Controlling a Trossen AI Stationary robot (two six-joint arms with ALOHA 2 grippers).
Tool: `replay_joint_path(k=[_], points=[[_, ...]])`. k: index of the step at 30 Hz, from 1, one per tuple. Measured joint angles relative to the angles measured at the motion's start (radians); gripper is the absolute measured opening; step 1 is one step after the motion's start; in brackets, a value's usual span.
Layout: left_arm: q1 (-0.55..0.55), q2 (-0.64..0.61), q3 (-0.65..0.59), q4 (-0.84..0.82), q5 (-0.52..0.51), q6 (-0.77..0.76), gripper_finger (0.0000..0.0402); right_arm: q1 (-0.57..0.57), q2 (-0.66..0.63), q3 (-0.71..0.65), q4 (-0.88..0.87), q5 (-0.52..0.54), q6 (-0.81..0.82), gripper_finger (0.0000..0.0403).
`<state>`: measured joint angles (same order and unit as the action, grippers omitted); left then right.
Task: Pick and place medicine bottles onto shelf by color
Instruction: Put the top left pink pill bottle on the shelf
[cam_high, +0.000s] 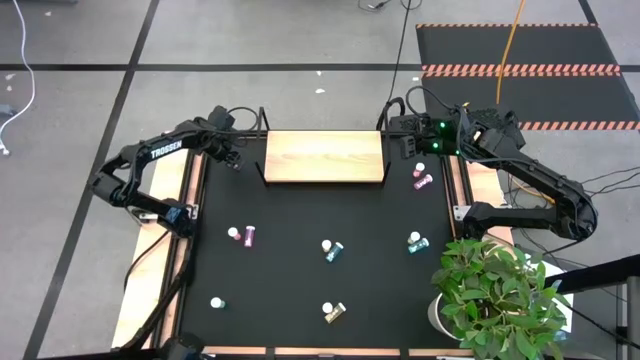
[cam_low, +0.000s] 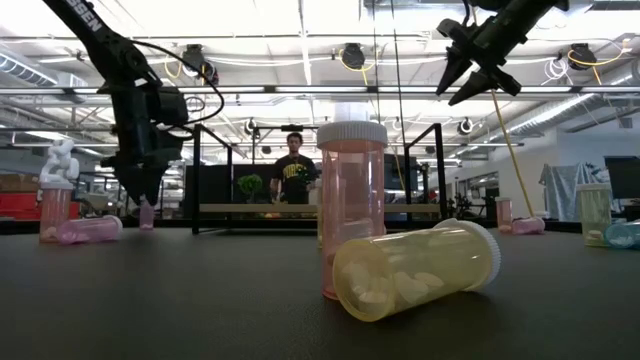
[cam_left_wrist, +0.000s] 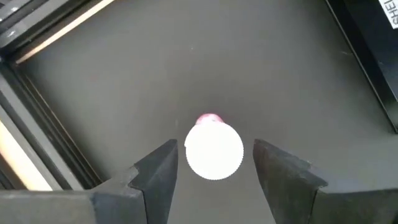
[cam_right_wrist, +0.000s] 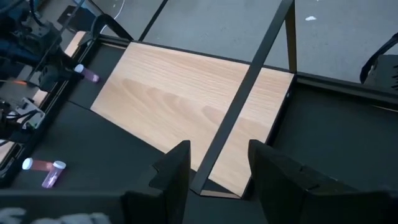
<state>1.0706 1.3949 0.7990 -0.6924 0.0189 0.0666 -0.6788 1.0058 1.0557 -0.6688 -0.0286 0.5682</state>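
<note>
The light-wood shelf (cam_high: 323, 157) stands at the table's far middle. My left gripper (cam_left_wrist: 214, 146) is open just off the shelf's left end (cam_high: 232, 157). Its fingers point down, one on each side of an upright pink bottle's white cap (cam_left_wrist: 214, 151) without touching it. That bottle (cam_low: 147, 213) stands on its base on the table. My right gripper (cam_right_wrist: 217, 155) is open and empty, held high (cam_low: 475, 75) over the shelf's right end (cam_high: 405, 142). Other bottles lie or stand about the table: pink (cam_high: 243, 235), pink (cam_high: 423, 180), teal (cam_high: 332, 250), teal (cam_high: 415, 242), yellow (cam_high: 334, 312).
A white-capped bottle (cam_high: 216, 302) stands near the table's near left. A potted plant (cam_high: 495, 290) overhangs the near right corner. The shelf's black bracket (cam_right_wrist: 239, 118) crosses under my right gripper. A person (cam_low: 293, 165) stands in the room behind the table.
</note>
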Motion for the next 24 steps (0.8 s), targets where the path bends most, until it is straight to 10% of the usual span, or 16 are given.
replay_joint_path(k=[11, 24], points=[[0.001, 0.000, 0.000, 0.013, -0.006, 0.000, 0.0208, 0.000, 0.000, 0.000, 0.007, 0.000, 0.015, 0.0157], [0.001, 0.000, 0.002, 0.015, -0.009, -0.001, 0.0115, 0.000, 0.000, 0.000, 0.006, -0.001, 0.023, 0.0157]])
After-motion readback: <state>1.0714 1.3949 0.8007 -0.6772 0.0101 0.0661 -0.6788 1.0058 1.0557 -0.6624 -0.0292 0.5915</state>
